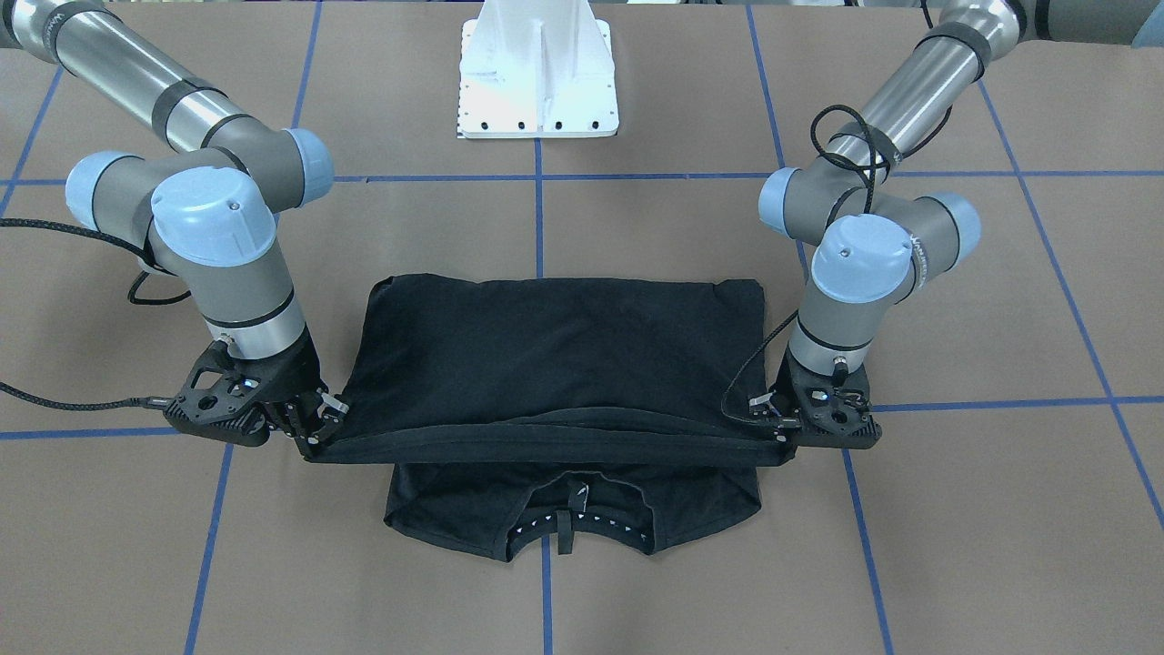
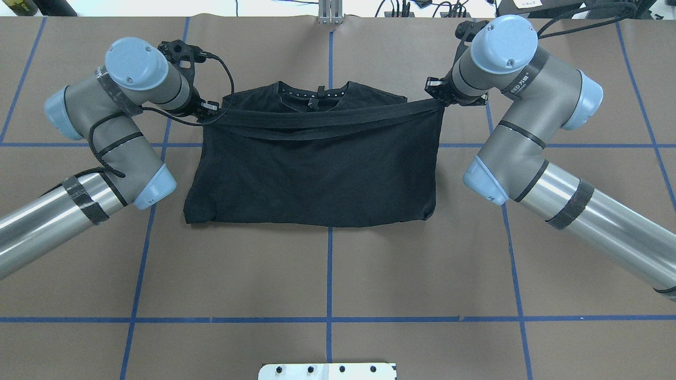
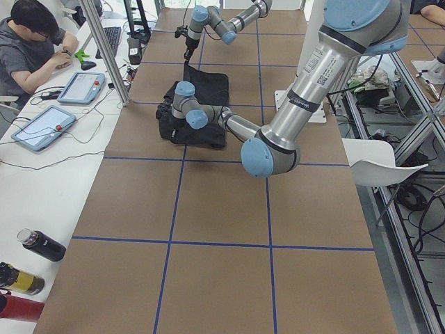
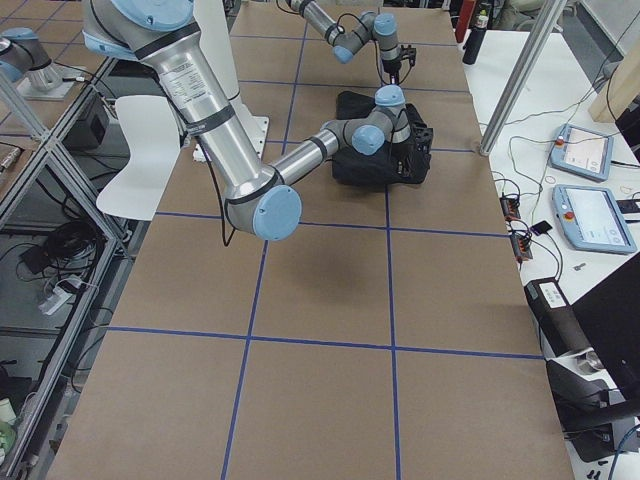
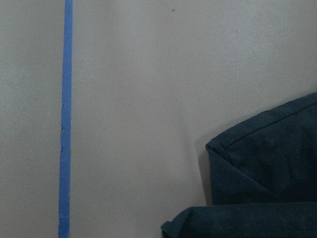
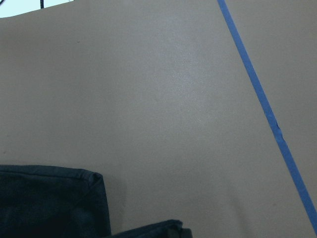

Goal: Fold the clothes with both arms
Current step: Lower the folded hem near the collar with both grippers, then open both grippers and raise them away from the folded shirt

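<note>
The black T-shirt (image 2: 317, 174) lies plain side up on the brown table, its collar (image 2: 317, 92) at the far side. One edge of it (image 1: 546, 443) is lifted and stretched taut as a band between both grippers, above the part just short of the collar (image 1: 573, 528). My left gripper (image 2: 207, 115) is shut on the band's left end. My right gripper (image 2: 437, 99) is shut on its right end. In the front-facing view the left gripper (image 1: 780, 433) is on the right and the right gripper (image 1: 314, 438) on the left. Both wrist views show only shirt corners (image 5: 267, 163) (image 6: 49, 198) over bare table.
The white pedestal base (image 1: 538, 82) stands at the robot's side of the table. Blue tape lines (image 2: 329, 264) grid the brown surface. Beyond the far edge a side table holds tablets (image 3: 42, 126) and bottles (image 3: 42, 245), with a seated person (image 3: 28, 42).
</note>
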### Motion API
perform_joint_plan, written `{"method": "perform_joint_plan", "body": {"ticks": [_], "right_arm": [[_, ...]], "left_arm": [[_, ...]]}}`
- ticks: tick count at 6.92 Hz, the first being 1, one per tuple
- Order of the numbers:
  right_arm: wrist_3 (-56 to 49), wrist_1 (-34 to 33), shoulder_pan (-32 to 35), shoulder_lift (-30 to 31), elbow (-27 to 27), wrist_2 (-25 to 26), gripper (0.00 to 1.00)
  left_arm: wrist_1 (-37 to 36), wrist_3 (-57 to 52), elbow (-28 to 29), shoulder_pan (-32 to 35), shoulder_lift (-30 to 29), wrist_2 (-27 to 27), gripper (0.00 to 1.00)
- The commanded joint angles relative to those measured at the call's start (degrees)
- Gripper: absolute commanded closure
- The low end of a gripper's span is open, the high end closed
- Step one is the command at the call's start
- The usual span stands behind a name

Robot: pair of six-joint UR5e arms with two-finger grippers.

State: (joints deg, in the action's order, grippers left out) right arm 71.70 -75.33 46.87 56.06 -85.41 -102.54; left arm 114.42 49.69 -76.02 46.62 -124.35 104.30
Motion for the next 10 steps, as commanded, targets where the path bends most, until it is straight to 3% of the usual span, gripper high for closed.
{"method": "perform_joint_plan", "body": {"ticks": [1,2,4,6,7,9,10], "right_arm": [[-1.04,0.00,0.07,-0.07,0.60,0.06,0.92],[-1.21,0.00,-0.02,-0.42,0.69,0.06,0.01],[-5.83,-0.61,0.42,-2.26,0.86,-3.94,0.00],[-10.77,-1.31,6.27,-1.58,-0.18,-17.80,0.00],[-15.23,-4.97,7.87,-0.17,-2.19,-19.26,0.00],[-23.95,-13.32,8.42,7.35,-13.84,-18.75,0.00],[-24.33,-13.09,8.24,11.14,-17.30,-18.57,0.00]], "left_arm": [[0.27,-0.47,0.00,0.31,-0.10,0.29,0.42],[2.80,0.22,-0.35,0.75,-0.01,0.37,0.00],[5.89,-0.38,-2.62,4.42,0.77,9.54,0.00],[6.07,-0.48,-17.41,6.38,9.95,15.65,0.00],[6.16,-0.39,-23.15,6.38,14.27,17.58,0.00],[6.25,-0.47,-26.53,6.29,19.20,18.57,0.00],[12.08,-0.21,-27.15,5.42,23.76,17.78,0.00]]}}
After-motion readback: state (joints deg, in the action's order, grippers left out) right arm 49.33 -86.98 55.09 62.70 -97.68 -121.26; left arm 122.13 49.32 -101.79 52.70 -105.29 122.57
